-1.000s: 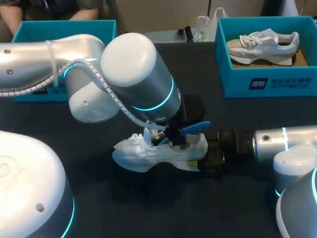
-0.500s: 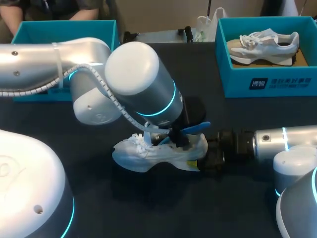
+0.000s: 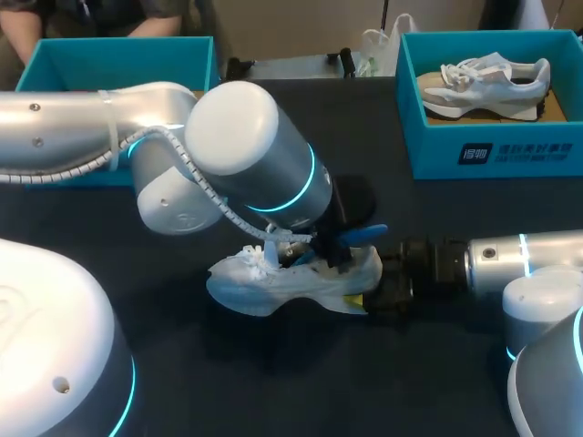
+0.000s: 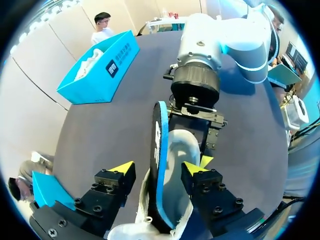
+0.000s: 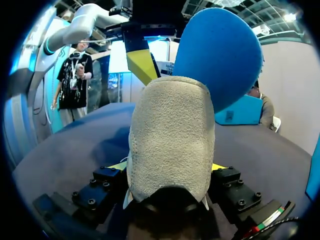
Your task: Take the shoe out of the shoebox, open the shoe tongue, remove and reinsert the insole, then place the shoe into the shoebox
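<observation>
Fingers (image 4: pixel 121 171) spread, left gripper (image 4: pixel 159 168) straddles the insole (image 4: pixel 159 145); its arm drifted toward 9 o'clock, insole unmoved, so reinsertion seems unfinished; right gripper (image 5: pixel 167 167) pinches the shoe (image 5: pixel 170 135)

Dark matte table (image 3: pixel 273 391) surface

We can read nothing with certainty. The teal shoebox (image 3: pixel 428 137) at the table's (image 3: pixel 301 382) far right corner bears a dark mark (image 3: pixel 516 153) on its front wall, a small rectangle and two short lines, too small for us to make out.
</observation>
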`<state>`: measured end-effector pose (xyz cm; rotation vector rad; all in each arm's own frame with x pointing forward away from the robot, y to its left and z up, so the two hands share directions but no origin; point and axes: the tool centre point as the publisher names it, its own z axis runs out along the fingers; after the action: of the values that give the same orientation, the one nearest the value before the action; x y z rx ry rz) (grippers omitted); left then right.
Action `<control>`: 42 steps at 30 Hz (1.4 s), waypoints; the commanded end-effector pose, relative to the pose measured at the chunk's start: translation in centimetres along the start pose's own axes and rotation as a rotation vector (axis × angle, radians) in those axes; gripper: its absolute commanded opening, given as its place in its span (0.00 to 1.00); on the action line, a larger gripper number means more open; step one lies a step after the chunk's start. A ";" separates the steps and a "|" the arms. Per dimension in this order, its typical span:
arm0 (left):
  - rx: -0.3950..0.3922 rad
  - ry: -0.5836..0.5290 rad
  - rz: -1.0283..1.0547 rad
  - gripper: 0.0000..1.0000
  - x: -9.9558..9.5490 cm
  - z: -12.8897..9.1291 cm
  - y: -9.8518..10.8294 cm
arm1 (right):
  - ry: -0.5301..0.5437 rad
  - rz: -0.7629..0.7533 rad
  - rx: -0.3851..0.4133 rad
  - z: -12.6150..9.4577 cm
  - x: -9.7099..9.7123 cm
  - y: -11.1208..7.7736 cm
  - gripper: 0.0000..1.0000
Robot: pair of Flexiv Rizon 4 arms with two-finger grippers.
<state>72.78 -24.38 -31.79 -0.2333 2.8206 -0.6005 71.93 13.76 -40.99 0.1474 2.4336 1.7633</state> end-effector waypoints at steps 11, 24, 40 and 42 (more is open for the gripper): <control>0.044 0.034 -0.038 0.47 -0.5 1.4 1.1 | -0.001 0.000 0.004 0.0 0.1 0.2 0.00; 0.070 0.044 -0.026 0.39 -0.3 1.3 0.5 | -0.001 0.000 0.004 0.0 0.1 0.2 0.00; 0.086 0.068 -0.045 0.00 -0.4 1.1 -0.1 | -0.001 0.000 0.004 0.0 0.1 0.2 0.00; 0.092 0.081 -0.046 0.00 -0.5 0.7 -0.5 | -0.001 0.000 0.004 0.0 0.1 0.2 0.00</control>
<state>73.22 -25.20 -32.43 -0.2739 2.8495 -0.7541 71.94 13.75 -41.00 0.1478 2.4337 1.7630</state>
